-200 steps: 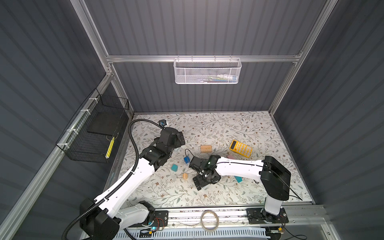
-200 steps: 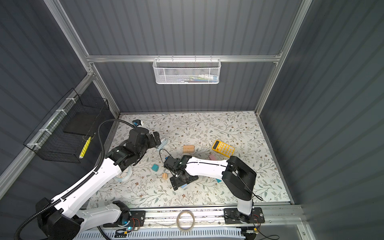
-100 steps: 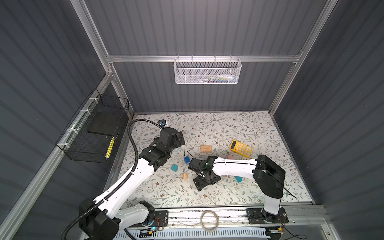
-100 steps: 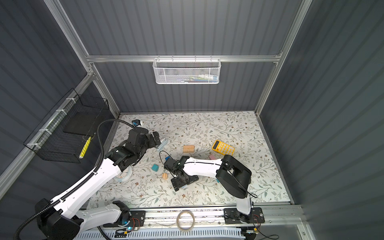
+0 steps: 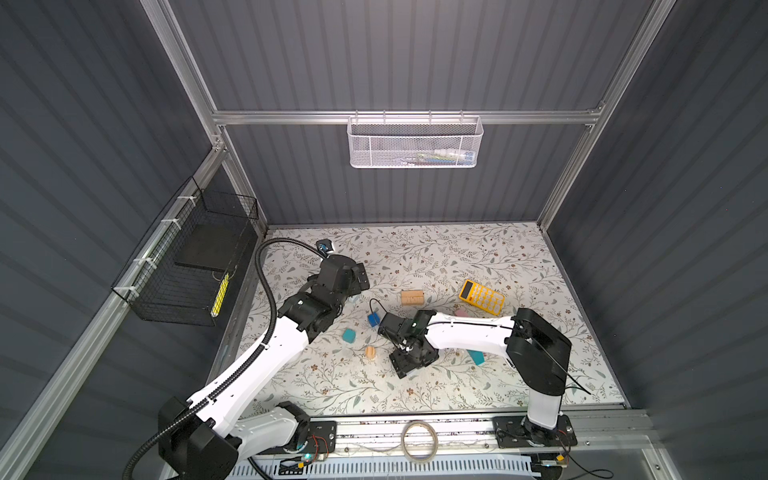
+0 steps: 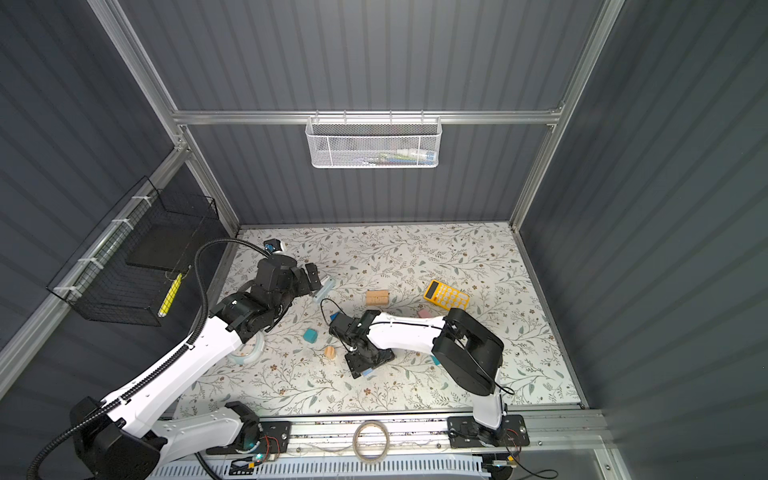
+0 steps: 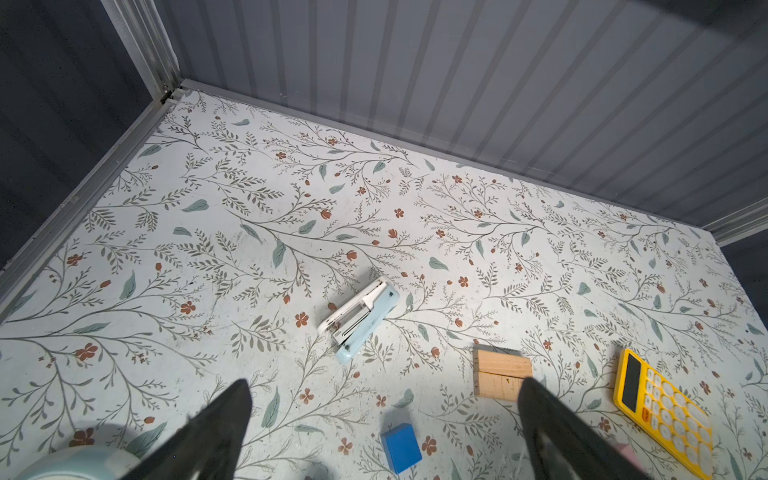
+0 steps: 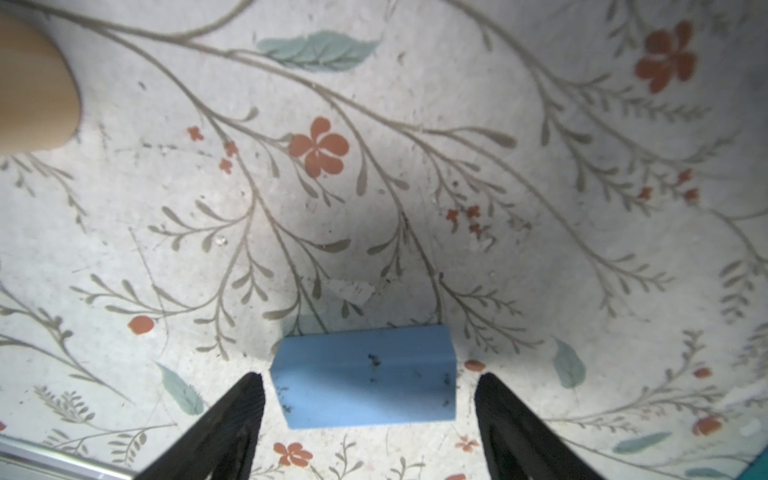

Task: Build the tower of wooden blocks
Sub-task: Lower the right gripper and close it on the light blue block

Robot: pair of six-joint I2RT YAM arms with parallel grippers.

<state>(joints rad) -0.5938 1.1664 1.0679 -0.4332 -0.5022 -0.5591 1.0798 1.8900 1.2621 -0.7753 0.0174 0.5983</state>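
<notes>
Two grippers are in view. The right gripper (image 8: 369,376) sits low on the table (image 5: 436,249) with its jaws partly open, one finger on each side of the light blue block (image 8: 361,390). A thin gap shows at each end of the block, so there is no contact and no grip. The left gripper (image 7: 384,381) hangs above the table at the left with its jaws spread wide, holding nothing.

The light blue block lies flat near the front middle of the table. Its long axis runs from one finger to the other, across the jaw gap.

Eight loose pieces are counted:
- One light blue block.
- One dark blue block (image 5: 373,319).
- One teal block (image 5: 349,335).
- One teal piece (image 5: 475,356), partly hidden by the right arm.
- One pink block (image 5: 460,312).
- Two tan bars (image 7: 500,372), touching side by side.
- One rounded tan piece (image 5: 370,352).

Apart from the tan pair, the pieces lie separate from one another.

One yellow calculator (image 5: 482,296) lies right of the tan bars, and one stapler (image 7: 359,318) lies to their left.
</notes>
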